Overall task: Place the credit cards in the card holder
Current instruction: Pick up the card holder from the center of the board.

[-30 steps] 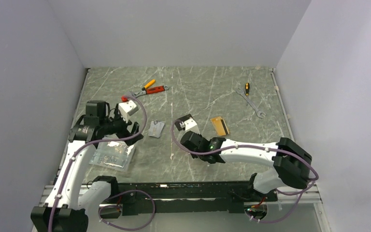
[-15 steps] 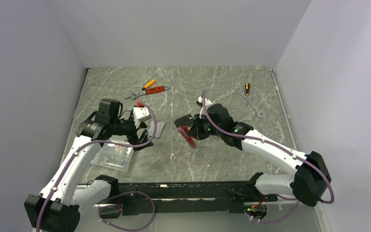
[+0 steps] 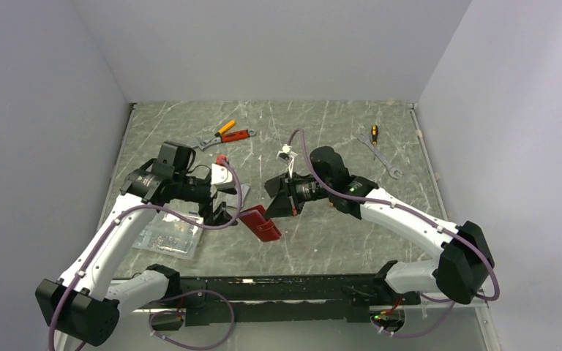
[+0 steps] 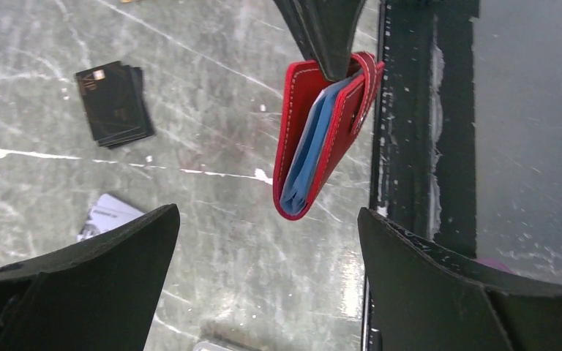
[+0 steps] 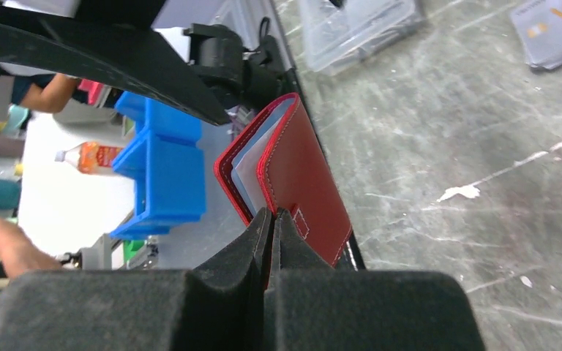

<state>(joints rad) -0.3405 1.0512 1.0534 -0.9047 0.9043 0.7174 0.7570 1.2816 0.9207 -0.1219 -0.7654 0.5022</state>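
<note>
- A clear plastic box (image 3: 168, 234) lies nearest on the marbled surface (image 3: 322, 241).
- The red card holder (image 3: 261, 223) hangs above the surface, pinched at one end by the right claw (image 5: 272, 216).
- The left claw (image 4: 267, 216), spread wide, faces the holder without touching it.
- A silver card (image 4: 110, 214) lies on the surface beneath that claw.
- An adjustable wrench rests far back.

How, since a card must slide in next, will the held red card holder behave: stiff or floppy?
Probably fairly stiff: pinched at one edge by the right end effector, the card holder sticks out without drooping. Likely springy: its flaps gape only slightly.
</note>
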